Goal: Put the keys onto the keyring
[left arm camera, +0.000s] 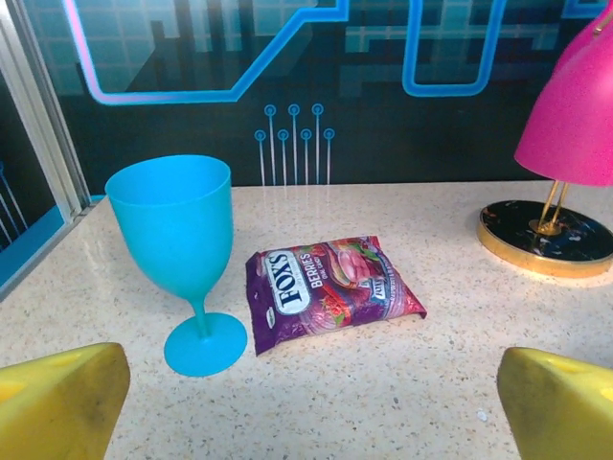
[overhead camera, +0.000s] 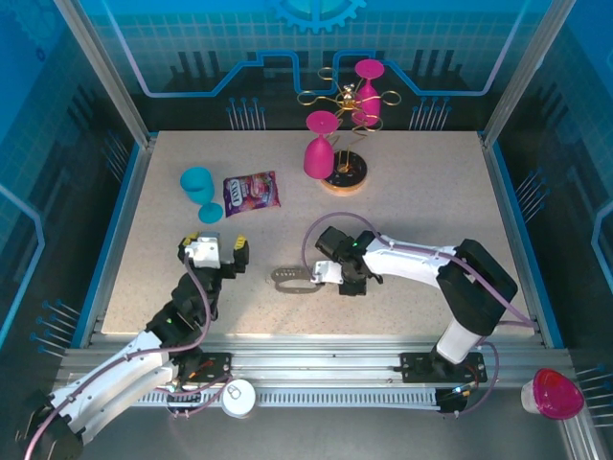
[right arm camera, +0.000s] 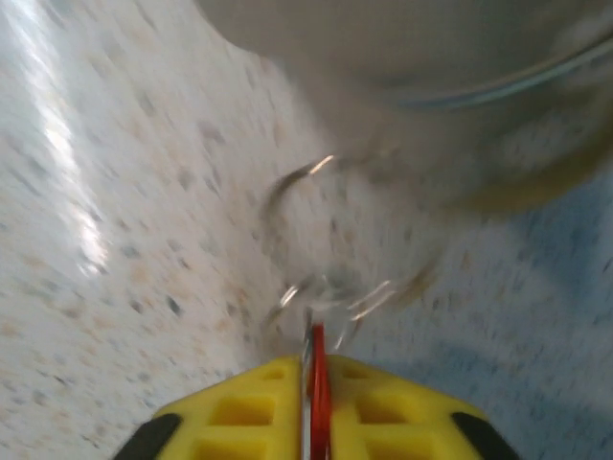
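Note:
The grey oval keyring (overhead camera: pixel 289 279) lies flat on the table in the top view, just left of my right gripper (overhead camera: pixel 324 275). In the right wrist view my right gripper (right arm camera: pixel 316 369) is shut on the red head of the key (right arm camera: pixel 317 383), pinched edge-on between the yellow fingers (right arm camera: pixel 244 412). Just ahead of it lie blurred thin wire rings (right arm camera: pixel 330 287) and the keyring's grey band (right arm camera: pixel 460 115). My left gripper (overhead camera: pixel 218 253) stands open left of the keyring, nothing between its yellow fingertips (left arm camera: pixel 57 402).
A blue goblet (left arm camera: pixel 182 249) and a purple candy bag (left arm camera: pixel 326 287) lie beyond the left gripper. A gold rack with pink glasses (overhead camera: pixel 337 125) stands on a round base (left arm camera: pixel 546 240) at the back. A white cap (overhead camera: pixel 238 397) and a pink cup (overhead camera: pixel 554 393) rest off the table.

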`<state>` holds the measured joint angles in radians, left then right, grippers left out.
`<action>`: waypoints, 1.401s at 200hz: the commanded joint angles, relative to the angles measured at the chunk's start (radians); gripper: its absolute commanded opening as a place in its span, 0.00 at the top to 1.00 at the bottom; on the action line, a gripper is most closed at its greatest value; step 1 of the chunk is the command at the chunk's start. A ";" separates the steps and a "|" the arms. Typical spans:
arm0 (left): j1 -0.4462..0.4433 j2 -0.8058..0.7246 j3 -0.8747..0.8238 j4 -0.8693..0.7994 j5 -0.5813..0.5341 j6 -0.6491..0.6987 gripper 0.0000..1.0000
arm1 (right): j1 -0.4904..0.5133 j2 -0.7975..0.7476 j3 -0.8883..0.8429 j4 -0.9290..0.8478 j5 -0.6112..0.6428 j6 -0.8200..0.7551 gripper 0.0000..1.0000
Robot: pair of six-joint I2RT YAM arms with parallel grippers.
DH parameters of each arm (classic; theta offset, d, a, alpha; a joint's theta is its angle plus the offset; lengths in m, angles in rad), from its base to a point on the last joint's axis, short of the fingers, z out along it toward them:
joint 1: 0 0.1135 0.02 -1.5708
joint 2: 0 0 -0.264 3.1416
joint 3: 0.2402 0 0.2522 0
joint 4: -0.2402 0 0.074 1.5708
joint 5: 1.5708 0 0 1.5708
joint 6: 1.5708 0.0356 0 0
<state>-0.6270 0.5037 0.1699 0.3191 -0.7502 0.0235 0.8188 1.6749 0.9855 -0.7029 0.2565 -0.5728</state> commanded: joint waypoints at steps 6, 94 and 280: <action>0.040 0.011 -0.003 -0.001 0.023 -0.038 0.01 | -0.046 0.029 -0.024 -0.090 0.134 0.035 0.67; 0.250 0.168 0.078 -0.005 0.182 -0.018 0.01 | -0.315 -0.460 -0.192 0.323 -0.076 0.294 0.34; 0.541 1.057 0.155 0.733 0.446 0.000 0.01 | -0.775 -0.137 -0.584 1.578 -0.252 0.568 0.05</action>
<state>-0.0925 1.5715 0.3012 1.0008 -0.2729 0.0273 0.0620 1.5314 0.3592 0.8833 -0.0265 -0.0441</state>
